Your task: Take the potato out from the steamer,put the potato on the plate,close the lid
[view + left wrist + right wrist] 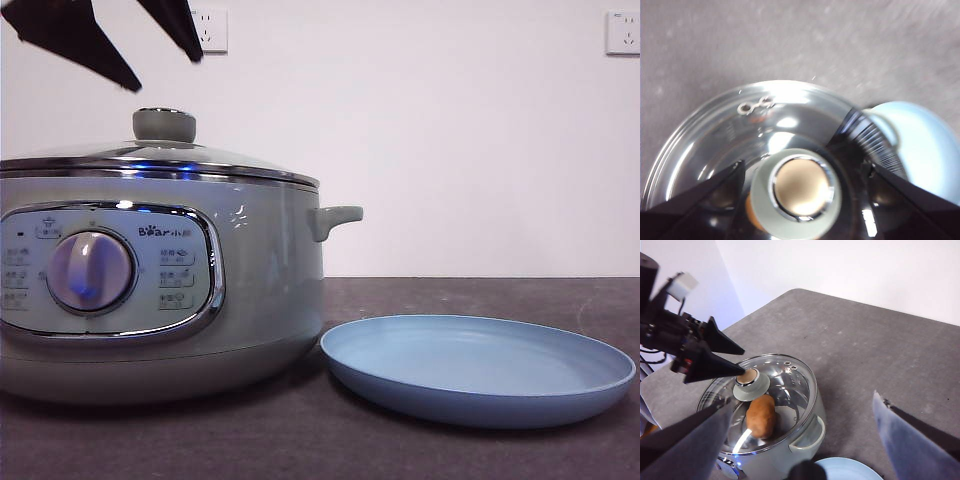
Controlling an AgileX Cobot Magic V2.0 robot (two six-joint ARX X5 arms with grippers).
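The sage-green steamer (260, 260) stands at the left of the table with its glass lid (230, 160) on. Through the glass the orange-brown potato (761, 415) lies inside the pot. My left gripper (166, 72) hangs open just above the lid's pale green knob (796, 192), one jaw on each side and not touching it. The right gripper (802, 400) is open and empty, high above the pot and the table. Right of the steamer, the light blue plate (478, 365) sits bare.
The steamer's stubby side handle (335, 218) points toward the plate. Dark grey tabletop (865, 350) stretches behind and to the right of the pot. A white wall with sockets (622, 32) closes the back.
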